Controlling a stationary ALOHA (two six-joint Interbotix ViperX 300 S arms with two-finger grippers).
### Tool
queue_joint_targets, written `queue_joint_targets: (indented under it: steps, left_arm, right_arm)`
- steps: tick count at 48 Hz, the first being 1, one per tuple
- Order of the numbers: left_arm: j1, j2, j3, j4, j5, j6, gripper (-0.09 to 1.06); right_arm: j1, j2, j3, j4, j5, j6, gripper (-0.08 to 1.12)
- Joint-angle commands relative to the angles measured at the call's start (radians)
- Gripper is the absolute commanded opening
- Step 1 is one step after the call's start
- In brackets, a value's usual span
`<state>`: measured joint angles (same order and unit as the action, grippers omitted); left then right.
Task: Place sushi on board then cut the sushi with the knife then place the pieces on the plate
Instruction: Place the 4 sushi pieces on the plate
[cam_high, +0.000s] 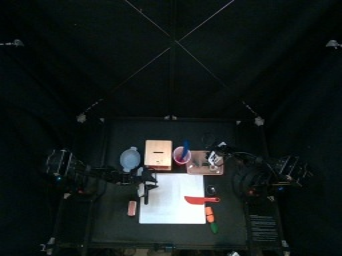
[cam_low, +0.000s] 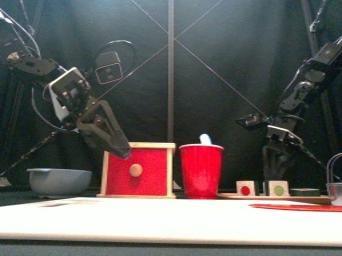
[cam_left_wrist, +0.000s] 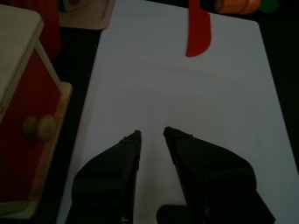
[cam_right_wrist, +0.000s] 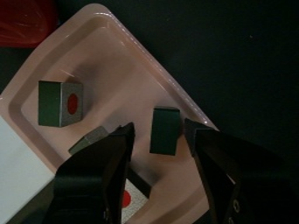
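Right fingers (cam_right_wrist: 160, 129) sit wide either side of a dark green sushi block (cam_right_wrist: 167, 142) on the flat pink tray (cam_right_wrist: 128, 66), not touching. Left fingers (cam_left_wrist: 152, 133) hang narrow and empty over the white cutting board (cam_left_wrist: 176, 87). Under the right ones, two more pieces are half hidden.

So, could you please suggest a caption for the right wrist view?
Right gripper, jaws open, above a sushi piece on the pink tray.

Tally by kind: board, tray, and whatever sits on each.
Board: 1
Knife, red, on board: 1
Tray: 1
Sushi pieces on tray: 4 in view, two partly hidden by the end effector
Total: 7
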<state>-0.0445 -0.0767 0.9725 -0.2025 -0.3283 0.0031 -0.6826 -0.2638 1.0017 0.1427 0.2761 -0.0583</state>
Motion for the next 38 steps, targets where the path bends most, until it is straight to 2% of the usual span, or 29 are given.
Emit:
queue_joint_targets:
  steps: [1,7,24,38]
  left_arm:
    - [0.002,-0.014,-0.009,0.002,-0.005,0.002,0.71]
    - [-0.002,-0.023,-0.011,0.002,-0.003,0.002,0.71]
    - [-0.005,-0.06,0.006,0.0,0.0,0.0,0.71]
    - [-0.002,-0.066,0.026,0.002,0.011,0.002,0.71]
  right_arm:
    - [0.006,-0.046,-0.02,0.002,-0.002,-0.002,0.84]
    - [0.04,-0.091,-0.025,-0.003,-0.002,-0.005,0.84]
    - [0.302,-0.302,-0.037,-0.049,-0.012,-0.002,0.84]
    - [0.353,-0.357,-0.009,-0.034,-0.025,-0.002,0.84]
